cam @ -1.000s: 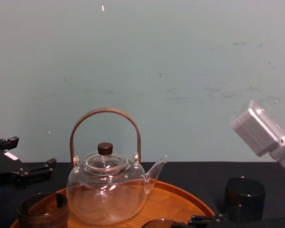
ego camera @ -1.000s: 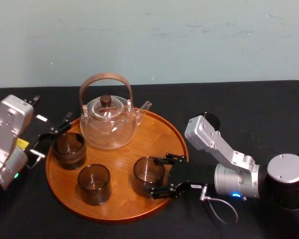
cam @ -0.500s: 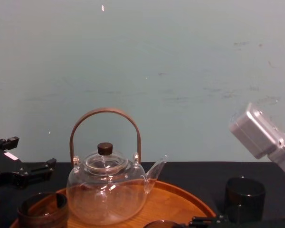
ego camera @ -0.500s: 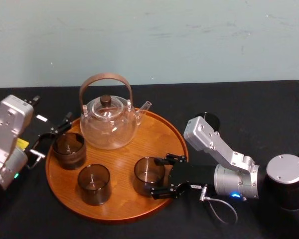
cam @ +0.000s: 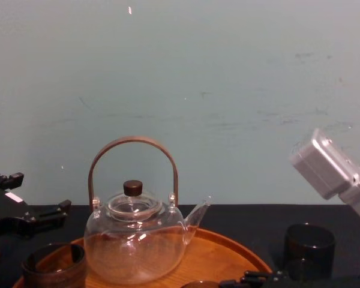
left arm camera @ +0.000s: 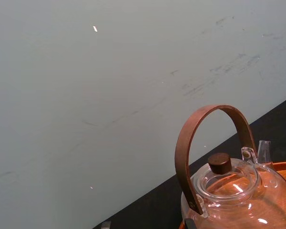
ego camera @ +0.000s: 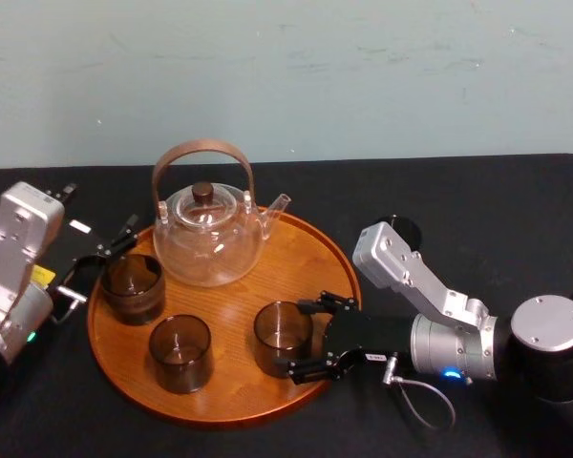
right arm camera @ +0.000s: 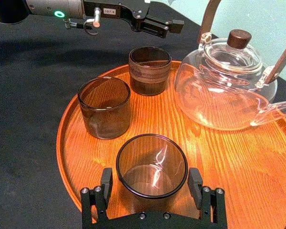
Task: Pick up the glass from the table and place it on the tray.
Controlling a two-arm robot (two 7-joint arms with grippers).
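The large round orange-brown wooden tray (ego camera: 301, 262), grained and low-rimmed, lies on a black table (ego camera: 477, 191). At its rear stands a clear glass teapot (ego camera: 210, 239) with an arched brown handle and a dark knob, its spout towards the robot's right. Two smoky tumblers (ego camera: 132, 286) (ego camera: 180, 351) occupy the tray's left half, well apart from the task's item. A dark cylindrical cup (cam: 309, 249) stands on the table behind the right arm.

The smoky-brown cylindrical glass (right arm camera: 151, 167), smooth and thin-walled, is at the tray's front right, upright, axis vertical, mouth upward. The right gripper (right arm camera: 151, 186) reaches in from the right and straddles it, open, one finger off either side wall. The glass's base bears on the wood.

The left gripper (ego camera: 100, 262) sits at the tray's left edge beside the rear tumbler, fingers spread.
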